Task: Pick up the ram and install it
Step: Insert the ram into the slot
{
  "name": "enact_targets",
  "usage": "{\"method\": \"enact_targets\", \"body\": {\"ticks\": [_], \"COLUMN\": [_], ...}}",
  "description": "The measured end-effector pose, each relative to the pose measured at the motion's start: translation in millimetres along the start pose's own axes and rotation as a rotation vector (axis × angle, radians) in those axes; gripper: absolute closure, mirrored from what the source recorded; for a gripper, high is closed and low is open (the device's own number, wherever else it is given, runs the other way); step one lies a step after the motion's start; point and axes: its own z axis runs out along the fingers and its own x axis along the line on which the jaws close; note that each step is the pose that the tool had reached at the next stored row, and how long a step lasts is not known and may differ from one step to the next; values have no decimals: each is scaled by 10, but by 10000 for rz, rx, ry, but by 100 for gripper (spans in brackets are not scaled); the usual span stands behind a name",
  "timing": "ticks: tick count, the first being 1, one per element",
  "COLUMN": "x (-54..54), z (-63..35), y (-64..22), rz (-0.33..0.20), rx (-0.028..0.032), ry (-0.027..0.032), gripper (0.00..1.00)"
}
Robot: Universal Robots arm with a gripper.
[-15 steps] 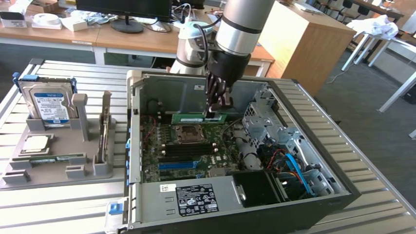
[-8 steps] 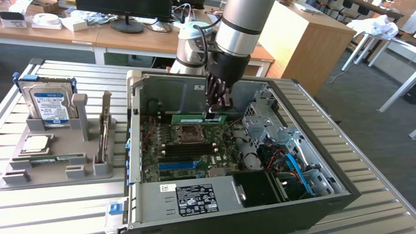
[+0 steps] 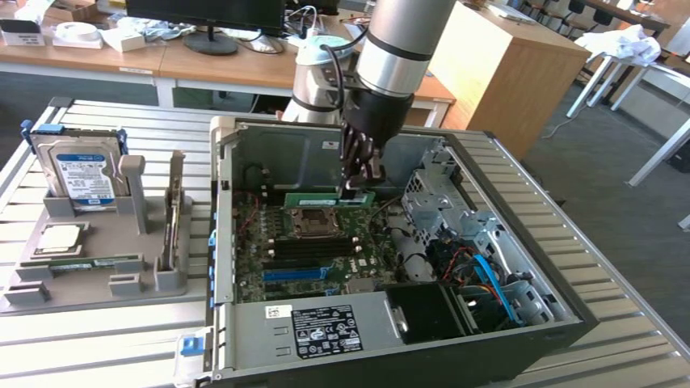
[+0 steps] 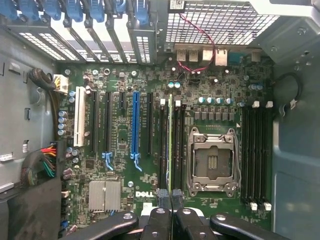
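**Desk:** Where is the ram?

**Photographer:** The ram (image 3: 318,199) is pinched by one end in the pincer (image 3: 361,187), its green length running out level from the fingertips inside the open computer case (image 3: 506,242). From the wrist, the ram (image 4: 170,145) shows edge-on as a thin green line reaching straight out from the pincer (image 4: 171,199).

**Desk:** So the pincer is clamped on it?

**Photographer:** Yes, the two dark pads (image 4: 162,197) are pressed against its flat sides.

**Desk:** What lies under it?

**Photographer:** The black memory slots (image 4: 178,150) on the motherboard (image 4: 120,135), directly below the fingertips and in line with the stick. It isn't touching a slot; the stick is held in the air, clear above them. The bare processor socket (image 4: 212,160) sits just beside those slots.

**Desk:** And outside the case?

**Photographer:** Well apart from the pincer, a grey tray (image 3: 97,295) holds a hard drive (image 3: 81,174), a silver processor chip (image 3: 60,237) and a second green stick (image 3: 81,263).
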Motion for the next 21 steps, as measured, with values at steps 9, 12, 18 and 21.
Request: {"method": "enact_targets", "body": {"ticks": [9,12,18,21], "x": [1,1,2,2], "z": [47,70,112,134], "y": [-2,-3,-5,-6], "rz": [0,0,1,1], "rx": [0,0,0,0], "ry": [17,17,17,17], "gripper": [89,89,89,89]}}
